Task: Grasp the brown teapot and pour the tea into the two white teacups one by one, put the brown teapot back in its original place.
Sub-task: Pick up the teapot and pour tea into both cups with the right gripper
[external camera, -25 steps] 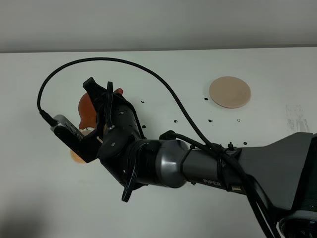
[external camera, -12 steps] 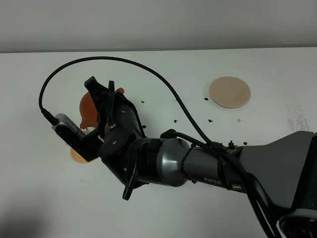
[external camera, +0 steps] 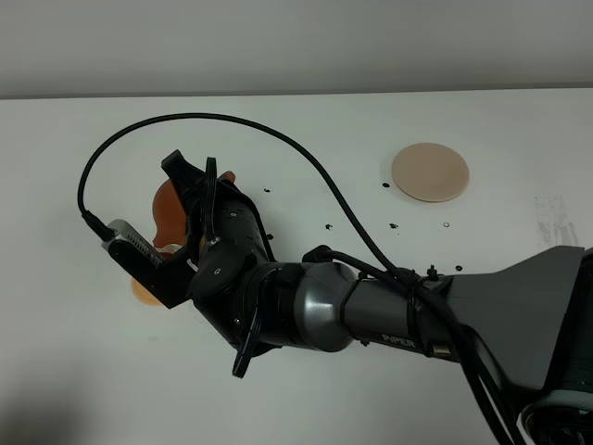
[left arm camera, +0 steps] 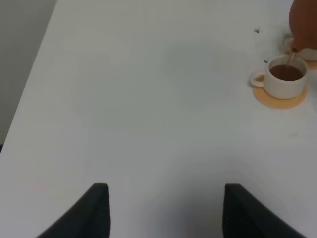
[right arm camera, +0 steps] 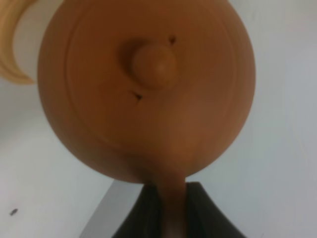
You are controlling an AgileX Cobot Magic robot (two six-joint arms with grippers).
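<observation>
My right gripper (external camera: 185,199) reaches across to the left of the table, shut on the side handle of the brown teapot (external camera: 167,209). The right wrist view shows the teapot's lid and knob (right arm camera: 153,64), with the handle between the fingers (right arm camera: 143,213). In the left wrist view the teapot (left arm camera: 304,22) is tilted over a white teacup (left arm camera: 283,80) on an orange saucer (left arm camera: 280,100). A thin stream of tea runs into the cup, which holds brown tea. The second teacup (left arm camera: 286,43) is mostly hidden behind the teapot. The beige coaster (external camera: 430,172) lies bare at the back right. My left gripper (left arm camera: 163,213) is open and empty.
Small dark specks (external camera: 329,225) dot the white table between the arm and the coaster. A black cable (external camera: 278,139) loops above the right arm. An orange saucer edge (external camera: 141,292) shows under the wrist camera. The table's left edge (left arm camera: 29,94) lies near the left gripper.
The right wrist has shifted slightly down and to the right, and the teapot with it. The left arm has not visibly moved.
</observation>
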